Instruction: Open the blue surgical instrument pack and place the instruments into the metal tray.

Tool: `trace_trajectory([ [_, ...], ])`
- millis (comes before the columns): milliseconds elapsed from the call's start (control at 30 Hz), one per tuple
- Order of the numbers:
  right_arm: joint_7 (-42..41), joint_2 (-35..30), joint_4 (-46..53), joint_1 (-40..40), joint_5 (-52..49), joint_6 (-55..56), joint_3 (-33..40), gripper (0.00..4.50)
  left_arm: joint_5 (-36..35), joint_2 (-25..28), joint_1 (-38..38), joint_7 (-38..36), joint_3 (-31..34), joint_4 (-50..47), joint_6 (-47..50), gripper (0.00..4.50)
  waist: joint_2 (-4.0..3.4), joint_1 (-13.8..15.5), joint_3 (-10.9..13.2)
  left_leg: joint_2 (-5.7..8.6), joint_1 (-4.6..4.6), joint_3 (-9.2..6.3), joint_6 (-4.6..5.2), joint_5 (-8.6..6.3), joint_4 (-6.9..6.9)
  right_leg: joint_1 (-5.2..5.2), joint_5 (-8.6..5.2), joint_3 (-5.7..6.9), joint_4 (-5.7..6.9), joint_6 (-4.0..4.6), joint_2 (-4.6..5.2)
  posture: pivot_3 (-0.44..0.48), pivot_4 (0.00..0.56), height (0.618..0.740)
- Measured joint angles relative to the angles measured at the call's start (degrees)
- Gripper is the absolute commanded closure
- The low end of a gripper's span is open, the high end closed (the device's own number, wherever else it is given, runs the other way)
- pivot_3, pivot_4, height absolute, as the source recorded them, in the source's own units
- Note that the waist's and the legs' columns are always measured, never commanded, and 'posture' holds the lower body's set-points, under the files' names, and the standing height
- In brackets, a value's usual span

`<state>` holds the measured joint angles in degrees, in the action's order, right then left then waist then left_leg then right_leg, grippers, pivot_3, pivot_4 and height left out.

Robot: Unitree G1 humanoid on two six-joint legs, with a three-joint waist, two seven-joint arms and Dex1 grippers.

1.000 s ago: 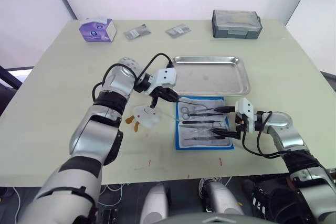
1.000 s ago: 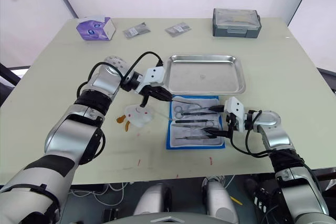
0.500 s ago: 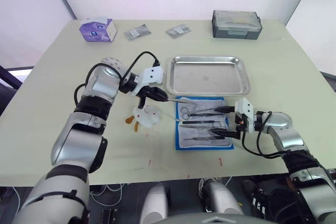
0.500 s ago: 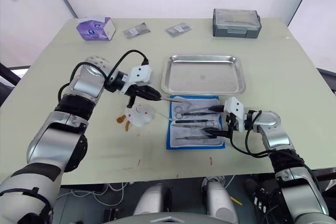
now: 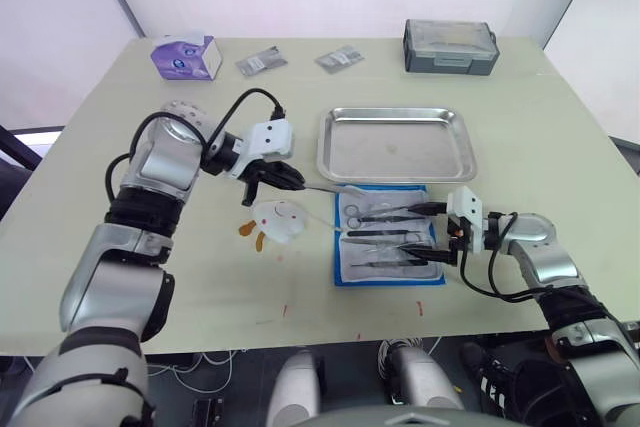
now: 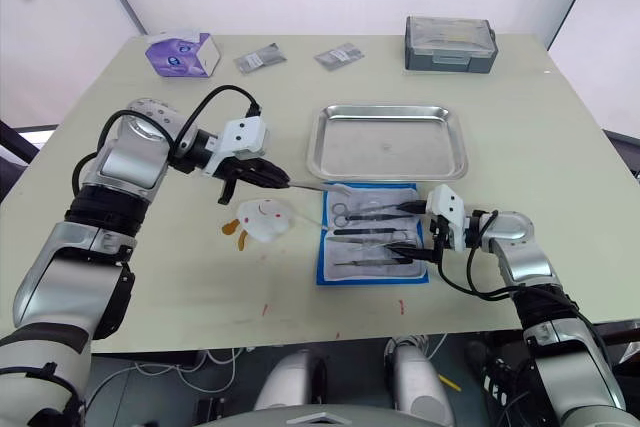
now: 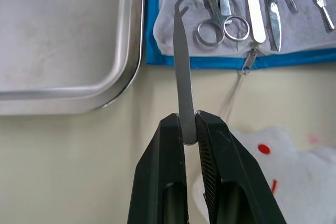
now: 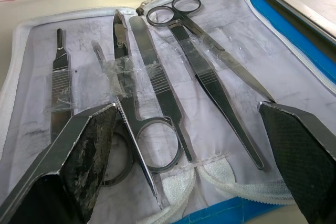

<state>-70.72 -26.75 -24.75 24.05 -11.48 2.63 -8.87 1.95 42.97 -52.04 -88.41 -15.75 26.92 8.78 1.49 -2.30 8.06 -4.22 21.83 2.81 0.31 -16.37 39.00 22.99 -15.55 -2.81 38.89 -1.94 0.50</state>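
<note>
Left gripper now pulled back off the open blue surgical instrument pack near the table's front edge, pinching a slim hooked instrument. Still short of the empty metal tray, so first transfer pending. Right gripper spread wide over remaining instruments.

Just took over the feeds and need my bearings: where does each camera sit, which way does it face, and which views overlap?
Left eye and right eye views: on the head, looking forward and down over the table, both arms showing.
Left wrist view: looks along the left gripper, shut on a slim hooked instrument beside the metal tray.
Right wrist view: looks between the open fingers of the right gripper at the instruments.
Shared: both wrist views show the blue surgical instrument pack lying open.
</note>
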Motion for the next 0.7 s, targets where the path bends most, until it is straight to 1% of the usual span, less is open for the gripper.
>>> trace_trajectory([
  [167, 0.01, 0.02, -0.04, 0.02, 0.00, 0.00, 0.00, 0.00, -1.82, 1.26, 0.40, -0.06, 0.50, -2.52, 2.28, 4.46, 0.01, 0.02, 0.00, 0.00, 0.00, -0.01, 0.00, 0.00, 0.00, 0.00, 0.00, 0.01, 0.00, 0.00, 0.00, 0.000, 0.150, 0.731],
  [233, 0.01, 0.06, -0.12, 0.05, 0.00, 0.00, 0.00, 0.00, -4.52, 1.18, 0.38, 0.12, 2.49, -4.18, 4.90, 4.46, 0.01, 0.01, -0.01, -0.01, -0.01, 0.00, 0.00, 0.00, 0.00, 0.00, 0.00, 0.01, 0.00, 0.00, 0.00, 0.000, 0.150, 0.731],
  [300, 0.01, 0.07, -0.27, 0.11, 0.00, 0.01, 0.00, 0.00, -6.75, 0.25, 0.40, 1.45, 4.58, -5.18, 7.27, 4.46, 0.03, 0.03, -0.02, -0.01, -0.01, -0.02, 0.00, 0.00, 0.00, 0.00, 0.00, 0.02, 0.01, 0.00, 0.00, 0.000, 0.150, 0.731],
  [400, 0.01, 0.09, -0.44, 0.21, 0.01, 0.02, 0.00, 0.00, -8.22, -2.03, 0.46, 5.41, 6.50, -6.23, 9.37, 4.46, 0.08, 0.08, -0.05, -0.01, -0.01, -0.01, 0.00, 0.00, 0.00, -0.01, 0.00, 0.02, 0.01, 0.00, 0.02, 0.000, 0.150, 0.731],
  [567, 0.01, 0.13, -0.51, 0.22, 0.01, 0.04, 0.00, 0.00, -8.89, -8.41, 0.61, 18.44, 9.57, -7.90, 14.41, 4.46, 0.10, 0.11, -0.07, 0.00, -0.01, -0.02, 0.00, 0.00, 0.00, -0.02, 0.00, 0.01, 0.01, 0.00, 0.02, 0.000, 0.150, 0.731],
  [633, 0.08, 0.14, -0.52, 0.21, 0.02, 0.04, -0.01, 0.00, -8.88, -12.41, 0.85, 26.27, 11.29, -9.20, 18.07, 4.46, 0.14, 0.13, -0.09, 0.00, -0.01, -0.03, 0.00, 0.00, 0.00, -0.03, 0.01, 0.01, 0.01, -0.01, 0.03, 0.000, 0.150, 0.731],
  [700, 0.11, 0.29, -0.52, 0.25, 0.02, 0.06, -0.07, 0.00, -8.82, -14.49, 1.81, 31.25, 11.25, -11.18, 21.17, 4.46, 0.14, 0.01, -0.09, 0.00, -0.02, -0.02, 0.00, 0.00, 0.00, -0.03, 0.01, -0.01, 0.01, -0.01, 0.02, 0.000, 0.150, 0.731],
])
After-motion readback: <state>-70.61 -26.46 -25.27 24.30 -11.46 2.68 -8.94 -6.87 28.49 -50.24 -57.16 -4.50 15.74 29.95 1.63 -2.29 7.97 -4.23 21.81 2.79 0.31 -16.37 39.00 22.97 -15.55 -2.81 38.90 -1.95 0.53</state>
